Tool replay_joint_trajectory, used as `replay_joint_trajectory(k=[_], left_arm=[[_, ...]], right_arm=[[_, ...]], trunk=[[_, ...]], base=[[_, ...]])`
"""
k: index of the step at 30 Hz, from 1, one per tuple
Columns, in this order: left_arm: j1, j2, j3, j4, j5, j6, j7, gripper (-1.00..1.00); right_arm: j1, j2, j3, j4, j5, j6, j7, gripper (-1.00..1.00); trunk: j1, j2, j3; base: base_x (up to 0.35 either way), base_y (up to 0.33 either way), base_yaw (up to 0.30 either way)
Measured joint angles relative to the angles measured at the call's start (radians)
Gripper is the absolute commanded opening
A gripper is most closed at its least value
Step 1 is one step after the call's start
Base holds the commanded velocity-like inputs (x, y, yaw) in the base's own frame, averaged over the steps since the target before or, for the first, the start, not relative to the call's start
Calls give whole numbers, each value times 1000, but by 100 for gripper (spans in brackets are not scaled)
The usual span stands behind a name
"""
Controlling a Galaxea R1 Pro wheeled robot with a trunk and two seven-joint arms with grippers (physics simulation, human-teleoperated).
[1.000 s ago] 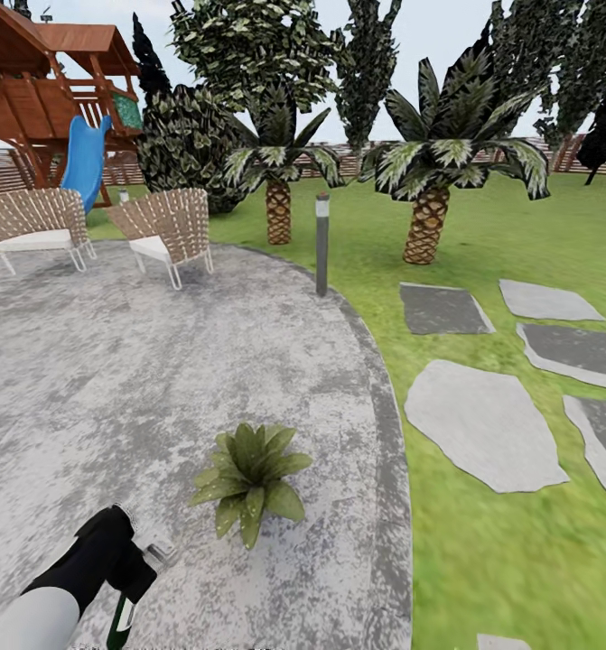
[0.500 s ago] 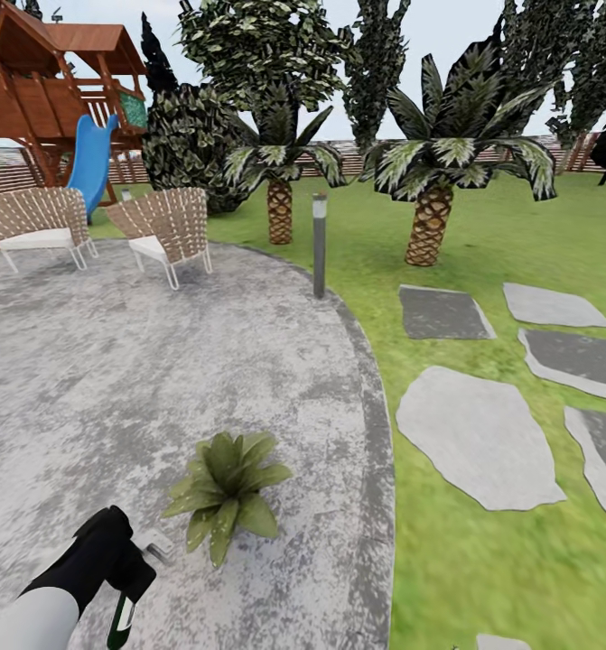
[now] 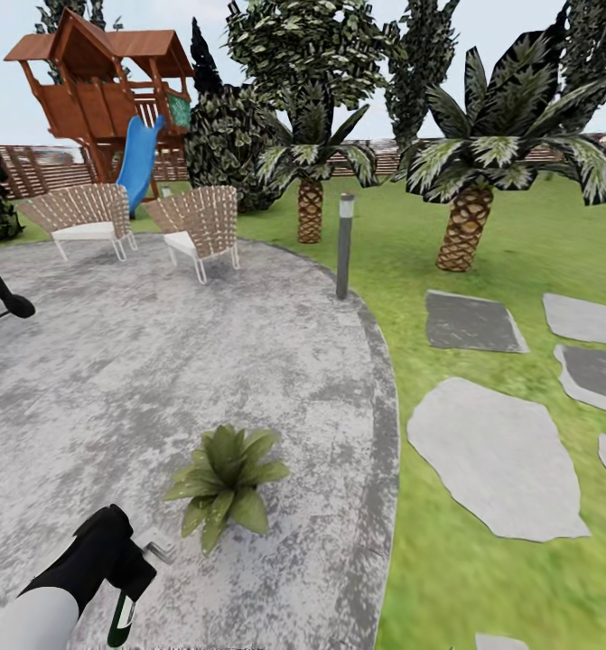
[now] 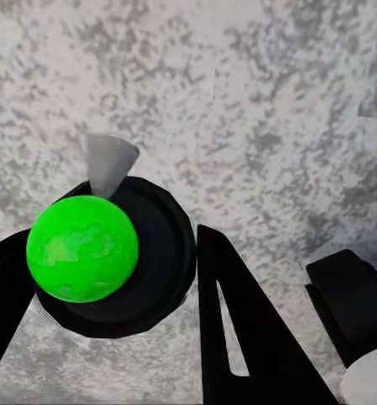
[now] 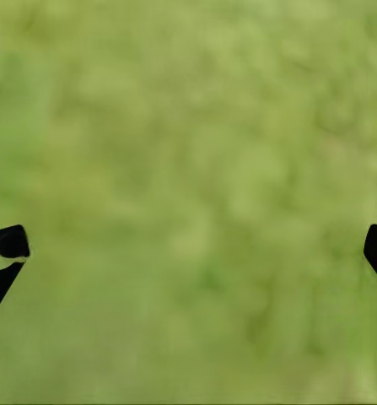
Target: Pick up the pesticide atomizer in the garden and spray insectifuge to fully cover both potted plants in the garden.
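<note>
Left gripper [image 3: 126, 564] clamped on the pesticide atomizer [image 3: 122, 618], nozzle just beside the potted plant [image 3: 223, 478] on the patio [image 3: 203, 361] — right gripper [image 5: 188, 245] spread wide over lawn — likely risk: spray falling short of the plant's far leaves, leaving coverage incomplete.

The patio [image 3: 158, 379] is mottled grey and white, the lawn [image 3: 483, 578] bright green, and the stepping stones [image 3: 497, 456] pale to dark grey. The potted plant [image 3: 223, 483] has olive-green leaves; the pesticide atomizer [image 3: 122, 618] is black with a bright green top, held by the black left gripper [image 3: 133, 571] on a white arm. The playhouse [image 3: 99, 86] is red-brown with a blue slide [image 3: 140, 162], the chairs [image 3: 199, 226] woven tan with white cushions, and the palms [image 3: 470, 230] carry brown scaly trunks under white-streaked dark fronds.
</note>
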Motion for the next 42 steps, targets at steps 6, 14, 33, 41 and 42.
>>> replay_joint_trajectory(k=[6,14,33,41,42], left_arm=[[0,0,0,0,0,0,0,-100],[0,-1,0,0,0,0,0,-100],[0,-2,0,2,0,0,0,-100],[-1,-1,0,1,0,0,0,-100],[-1,-1,0,0,0,0,0,-100]], right_arm=[[0,0,0,0,0,1,0,100],[0,0,0,0,0,0,0,100],[0,-6,0,1,3,2,4,100],[0,-7,1,1,3,3,5,100],[0,-6,1,1,3,3,5,100]], trunk=[[0,0,0],[0,0,0],[0,0,0],[0,0,0],[0,0,0]], base=[[0,-274,275],[47,-274,275],[144,-260,194],[5,-299,1],[0,-301,0]])
